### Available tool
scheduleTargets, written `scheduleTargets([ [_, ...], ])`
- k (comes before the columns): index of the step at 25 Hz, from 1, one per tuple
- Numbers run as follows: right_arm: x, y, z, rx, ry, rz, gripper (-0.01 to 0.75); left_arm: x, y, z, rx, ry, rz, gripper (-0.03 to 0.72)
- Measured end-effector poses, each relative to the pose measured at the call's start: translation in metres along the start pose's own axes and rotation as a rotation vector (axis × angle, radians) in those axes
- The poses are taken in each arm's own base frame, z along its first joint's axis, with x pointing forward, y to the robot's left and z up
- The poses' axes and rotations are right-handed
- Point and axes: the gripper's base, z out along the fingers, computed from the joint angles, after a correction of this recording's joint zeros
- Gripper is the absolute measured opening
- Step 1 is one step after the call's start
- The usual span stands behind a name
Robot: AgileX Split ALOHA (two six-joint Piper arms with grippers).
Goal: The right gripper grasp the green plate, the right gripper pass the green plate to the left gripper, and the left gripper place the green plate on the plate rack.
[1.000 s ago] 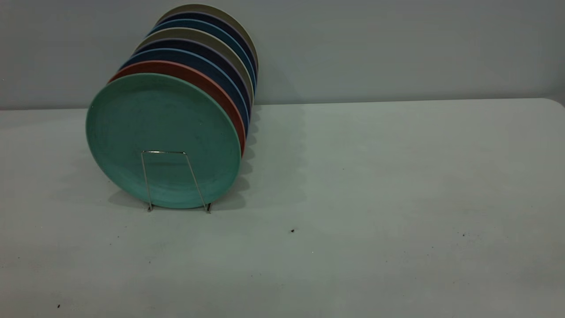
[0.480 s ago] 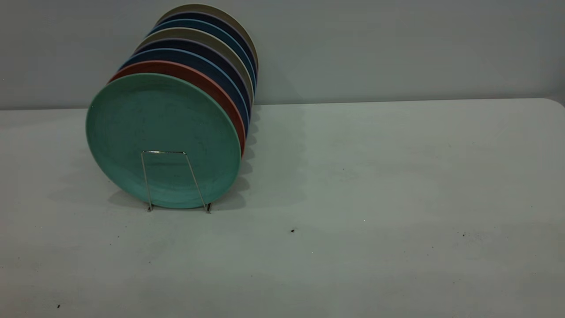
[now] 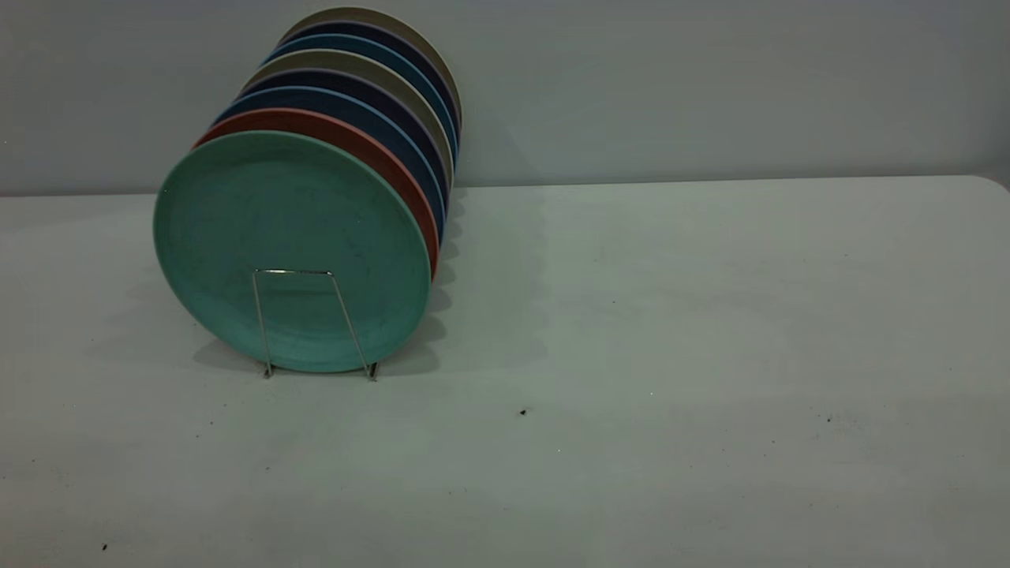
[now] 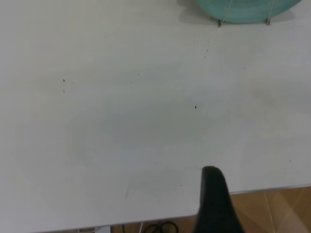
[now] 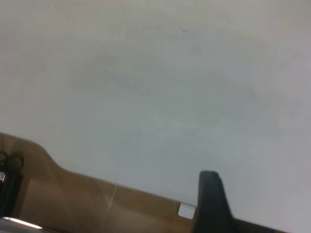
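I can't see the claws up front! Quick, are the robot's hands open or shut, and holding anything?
Left gripper: only one dark finger shows at the table's edge, holding nothing.
Right gripper: the same, one dark finger, nothing held.
The green plate stands in the plate rack.

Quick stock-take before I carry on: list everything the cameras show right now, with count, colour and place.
green plate: 1, teal-green, upright at the front of the plate rack
plate rack: 1, silver wire, left part of the table
salmon plate: 1, directly behind the green plate
other plates: about six, navy-blue and beige, behind those in the row
table: 1, white, speckled
floor: brown, past the table edge
left gripper: one black finger showing, at the table edge
right gripper: one black finger showing, at the table edge
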Motion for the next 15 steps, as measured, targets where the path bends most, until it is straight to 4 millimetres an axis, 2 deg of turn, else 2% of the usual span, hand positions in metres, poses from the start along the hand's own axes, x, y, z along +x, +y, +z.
scheduleTargets([
  [10,0.02,0.006,-0.023,0.104,-0.22,0.042,0.512,0.006,0.0,-0.005,-0.001,-0.056,0.0,0.526],
  [15,0.021,0.006,-0.024,0.105,-0.223,0.041,0.512,0.008,0.0,-0.007,-0.001,-0.074,0.0,0.526],
])
